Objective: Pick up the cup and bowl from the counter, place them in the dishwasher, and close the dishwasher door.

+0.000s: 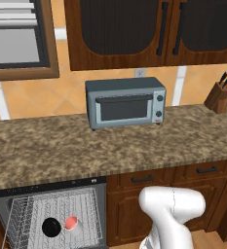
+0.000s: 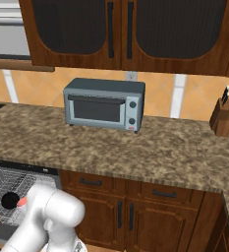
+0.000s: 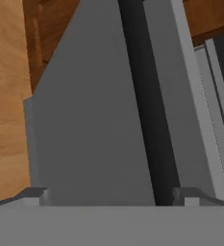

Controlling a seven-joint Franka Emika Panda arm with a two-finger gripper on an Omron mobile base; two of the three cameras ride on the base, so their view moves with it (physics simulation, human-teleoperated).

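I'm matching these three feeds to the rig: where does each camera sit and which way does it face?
Left base view: behind the arm's left, facing the brown speckled counter, grey toaster oven and open dishwasher; white arm at lower right.
Right base view: behind the arm's right, same counter; arm at lower left.
Hand view: looks along the open gripper at the flat grey dishwasher door and its dark bar handle.
Both base views share the toaster oven, wooden knife block, black bowl and pink-lined grey cup.
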